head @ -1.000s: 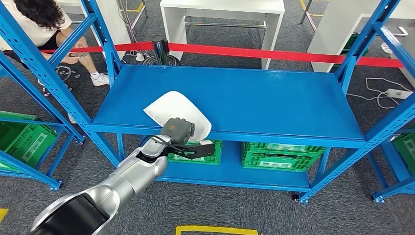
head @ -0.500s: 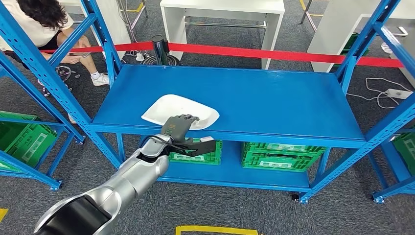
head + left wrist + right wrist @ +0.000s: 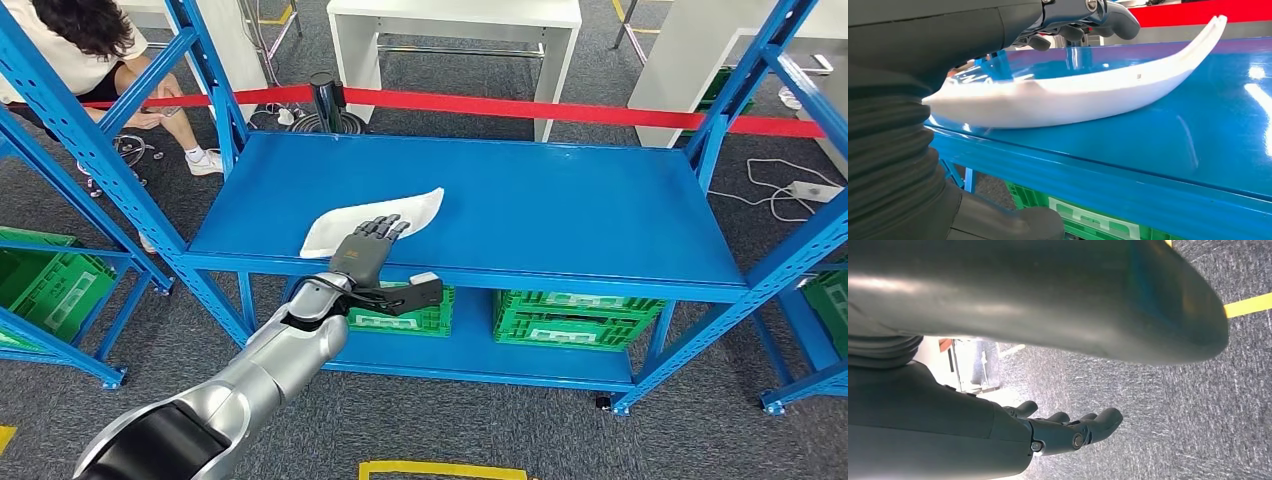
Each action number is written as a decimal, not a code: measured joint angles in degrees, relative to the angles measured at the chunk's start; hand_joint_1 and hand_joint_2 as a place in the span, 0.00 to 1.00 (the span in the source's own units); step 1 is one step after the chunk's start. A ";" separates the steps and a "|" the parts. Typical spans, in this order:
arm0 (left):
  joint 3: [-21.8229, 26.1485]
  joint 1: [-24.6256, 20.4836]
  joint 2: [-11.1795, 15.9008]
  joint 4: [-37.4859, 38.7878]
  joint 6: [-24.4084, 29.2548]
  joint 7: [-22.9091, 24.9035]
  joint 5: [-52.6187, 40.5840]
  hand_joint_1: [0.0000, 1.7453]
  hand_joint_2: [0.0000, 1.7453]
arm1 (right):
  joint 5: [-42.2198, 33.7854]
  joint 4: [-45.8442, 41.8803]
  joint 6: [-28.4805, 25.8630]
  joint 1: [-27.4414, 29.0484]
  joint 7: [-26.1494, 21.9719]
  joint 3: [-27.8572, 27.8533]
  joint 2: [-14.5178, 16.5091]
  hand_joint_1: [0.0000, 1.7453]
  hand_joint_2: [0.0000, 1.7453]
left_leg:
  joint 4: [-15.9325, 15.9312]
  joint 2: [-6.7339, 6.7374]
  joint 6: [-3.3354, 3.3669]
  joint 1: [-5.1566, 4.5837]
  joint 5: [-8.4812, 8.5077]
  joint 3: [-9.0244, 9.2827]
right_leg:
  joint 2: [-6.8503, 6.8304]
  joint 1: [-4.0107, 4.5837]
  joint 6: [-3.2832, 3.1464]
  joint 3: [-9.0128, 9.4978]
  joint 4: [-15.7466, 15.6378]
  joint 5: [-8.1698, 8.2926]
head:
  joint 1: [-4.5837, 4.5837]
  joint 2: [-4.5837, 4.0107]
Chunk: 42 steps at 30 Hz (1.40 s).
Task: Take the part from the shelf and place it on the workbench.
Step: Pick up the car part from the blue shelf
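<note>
Left hand point(image 3: 367, 252) open, fingers over white part's point(image 3: 352, 226) near edge.

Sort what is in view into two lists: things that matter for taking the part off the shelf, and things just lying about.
Belongs to the job:
- white part, lying on the shelf
- blue shelf
- left hand, fingers over the part's near edge

Just lying about:
- green crates under the shelf
- red barrier tape
- white table behind it
- power strip on the floor
- seated person
</note>
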 joint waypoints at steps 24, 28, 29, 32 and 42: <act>3.73 -1.76 2.60 6.33 2.58 21.11 -13.35 0.00 1.00 | 0.79 0.00 -0.02 0.00 0.00 -0.02 0.18 0.00 0.00 | 0.00 -0.02 0.00 0.01 0.02 -0.05 | -0.03 0.01 0.00 -0.05 0.01 0.00 | 0.00 0.00; 4.43 -1.85 2.82 6.98 3.37 23.23 -14.40 0.00 1.00 | 0.89 0.00 -0.02 0.00 0.00 -0.02 0.20 0.00 0.00 | 0.00 -0.01 0.00 0.01 0.02 -0.06 | -0.03 0.00 0.00 -0.05 0.01 0.00 | 0.00 0.00; 4.71 -1.87 2.95 7.14 3.51 23.70 -14.58 0.00 1.00 | 0.93 0.00 -0.02 0.00 0.00 -0.02 0.21 0.00 0.00 | 0.00 -0.01 0.00 0.01 0.02 -0.06 | -0.03 0.00 0.00 -0.05 0.01 0.00 | 0.00 0.00; 5.74 -1.84 3.42 7.67 4.39 23.98 -14.63 0.06 1.00 | 1.08 0.00 -0.02 0.00 0.00 -0.02 0.22 0.00 0.00 | 0.00 -0.02 0.00 0.01 0.01 -0.06 | -0.03 0.01 0.00 -0.06 0.01 0.00 | 0.00 0.00; 9.17 -1.28 3.45 9.06 8.49 19.79 -13.96 1.00 1.00 | 1.20 0.00 -0.03 -0.02 0.00 -0.02 0.22 0.00 0.00 | 0.00 -0.02 0.00 0.01 0.02 -0.06 | -0.03 0.01 0.00 -0.07 0.01 -0.01 | 0.00 0.00</act>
